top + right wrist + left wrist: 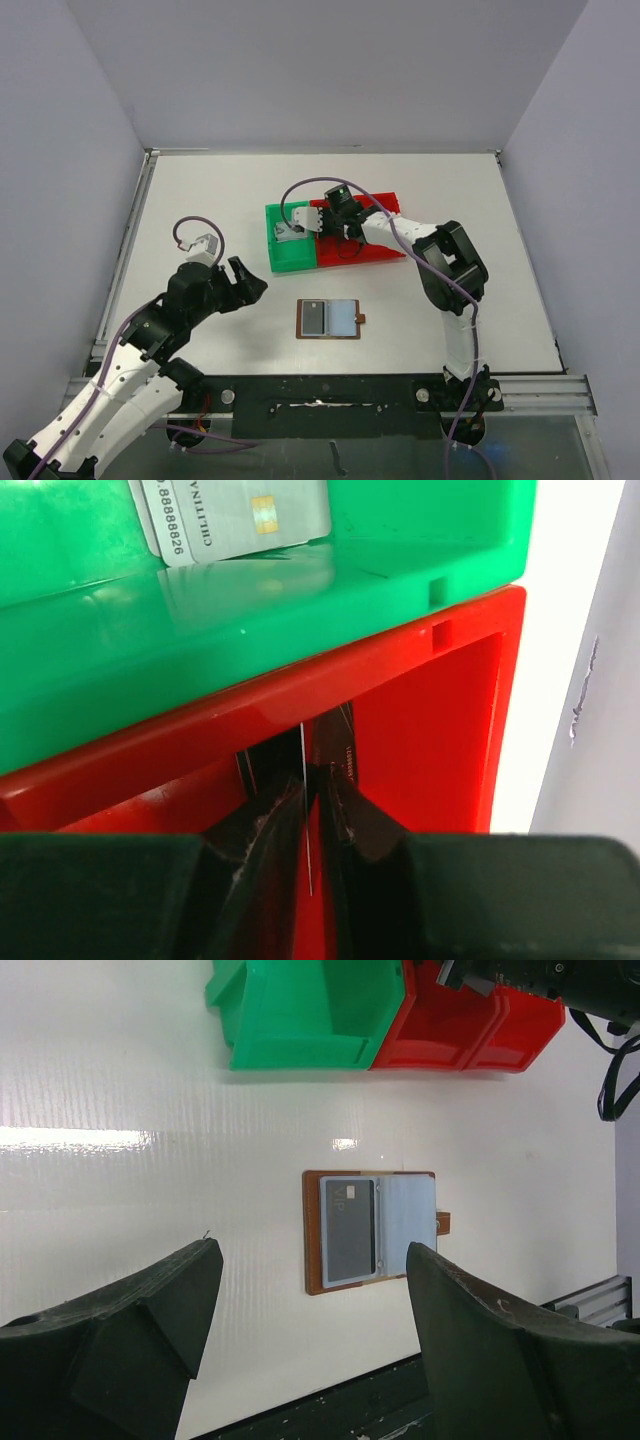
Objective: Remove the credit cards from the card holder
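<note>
red bin (pixel 430 720) walls are closing in just below the right gripper (pixel 310 795), whose jaws are standing narrow and pinching a thin card (pixel 303 742) edge-on. dropped tilted, it is likely catching on the rim. the left gripper (pixel 315 1252) is hanging wide and empty, with the card holder (pixel 405 1215) lying just ahead of its fingers and a dark card (pixel 350 1228) sitting inside. tugging that card is risking dragging the unpinned holder along.
</note>
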You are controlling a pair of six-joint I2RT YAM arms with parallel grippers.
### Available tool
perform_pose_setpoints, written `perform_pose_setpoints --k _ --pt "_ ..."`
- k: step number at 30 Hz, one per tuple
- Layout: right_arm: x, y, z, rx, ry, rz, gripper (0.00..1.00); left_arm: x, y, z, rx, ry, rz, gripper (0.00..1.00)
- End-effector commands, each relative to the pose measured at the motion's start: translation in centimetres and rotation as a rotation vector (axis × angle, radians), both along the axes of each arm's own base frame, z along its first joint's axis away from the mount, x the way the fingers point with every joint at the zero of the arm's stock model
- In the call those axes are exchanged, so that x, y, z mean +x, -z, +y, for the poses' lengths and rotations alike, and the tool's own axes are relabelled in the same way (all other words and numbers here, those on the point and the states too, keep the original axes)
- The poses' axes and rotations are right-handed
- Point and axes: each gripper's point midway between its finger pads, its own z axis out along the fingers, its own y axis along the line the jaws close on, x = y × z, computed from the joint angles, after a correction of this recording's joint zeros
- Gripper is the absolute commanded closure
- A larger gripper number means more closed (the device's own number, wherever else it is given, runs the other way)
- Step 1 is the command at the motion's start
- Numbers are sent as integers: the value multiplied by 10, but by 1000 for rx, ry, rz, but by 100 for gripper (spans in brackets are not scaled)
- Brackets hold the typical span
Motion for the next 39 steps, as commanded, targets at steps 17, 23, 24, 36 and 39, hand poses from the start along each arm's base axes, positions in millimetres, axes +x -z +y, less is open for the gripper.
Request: perform_pose_setpoints --k 17,23,24,36,39 --pt "5 -46 4 133 47 -13 53 3 -10 -22 -64 100 -25 25" --pt "4 -97 11 314 95 -71 49 2 -8 -28 -85 119 -17 26" --pt "3 -108 11 353 116 -79 48 2 -8 -29 -90 123 -17 25" --pt "-118 -156 14 1228 566 564 28 4 4 -51 -189 183 -2 31" --pt "-146 -129 20 1263 726 818 33 5 11 -56 -202 193 21 34"
